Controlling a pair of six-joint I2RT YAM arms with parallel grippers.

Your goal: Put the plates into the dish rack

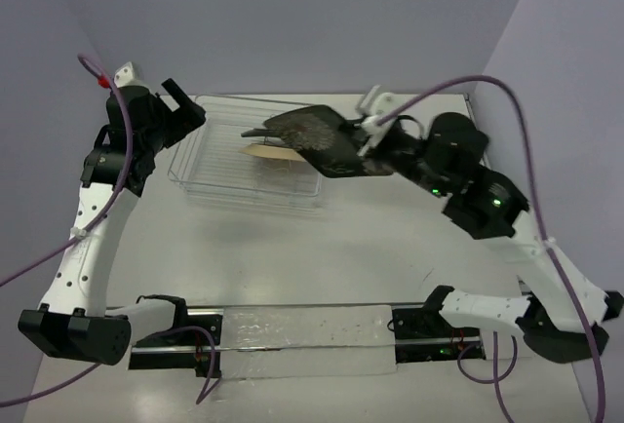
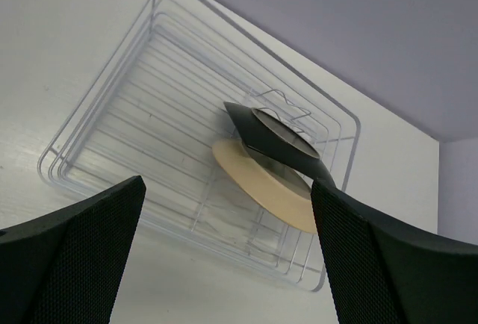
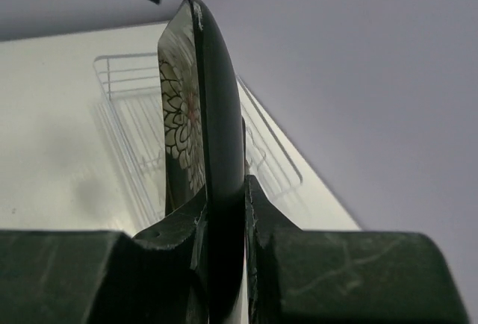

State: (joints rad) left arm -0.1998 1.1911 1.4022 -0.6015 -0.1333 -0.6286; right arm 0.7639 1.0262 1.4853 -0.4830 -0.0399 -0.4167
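The left tool point(image 1: 188, 103) hangs released at the rack's point(image 1: 200, 177) left end, fingers wide apart and empty, so nothing braces the light wire basket; a push from the plate coming in could probably slide it across the bench point(image 1: 322, 257). Inside the rack, toward its right end, the cream plate point(image 2: 261, 184) leans at a slant, and whether it sits between prongs point(image 2: 280, 104) or merely rests on the floor wires cannot be told, since the clear prongs are barely traceable. Over that same right end, partly overhanging the rack's right wall, the black plate point(image 1: 317, 135) is carried tilted, high above the cream plate and well clear of it. A descent at this angle would likely knock the cream plate flat or catch a prong. The right tool point(image 3: 224, 219), right of the rack, is clenched on the black plate's rim alone, so the glossy edge could pivot or slip between the pads under its own weight. The right wrist view shows the plate edge-on, hiding the slot beneath it. A dark plate, likely the teal one, already stands in the rack beside the cream plate.
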